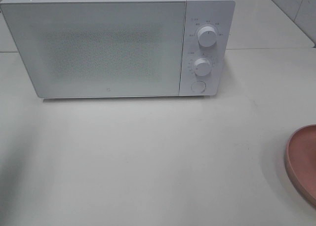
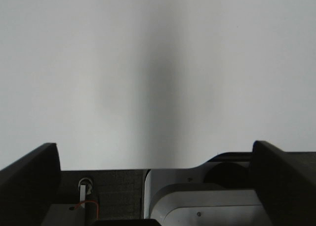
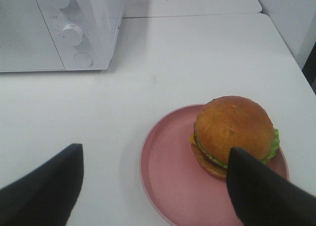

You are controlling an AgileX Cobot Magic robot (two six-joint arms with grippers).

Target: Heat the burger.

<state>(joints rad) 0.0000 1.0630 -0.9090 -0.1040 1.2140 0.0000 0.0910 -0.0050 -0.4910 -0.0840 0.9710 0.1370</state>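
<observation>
The table (image 1: pixel 148 157) carries the white microwave (image 1: pixel 98 48) at its far side, door shut, and a pink plate (image 3: pixel 173 171) at the near right edge. The burger (image 3: pixel 233 134) sits on that plate, just beyond my right gripper (image 3: pixel 155 186) — jaws apart, empty. My left gripper (image 2: pixel 155 186), jaws apart too, faces only bare table, so the right arm is nearer.

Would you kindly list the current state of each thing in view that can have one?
microwave: door closed
burger: whole, resting on the plate, not gripped
pink plate: on the table, holding the burger
left pincer: open, empty
right pincer: open, empty, above the plate's edge
</observation>
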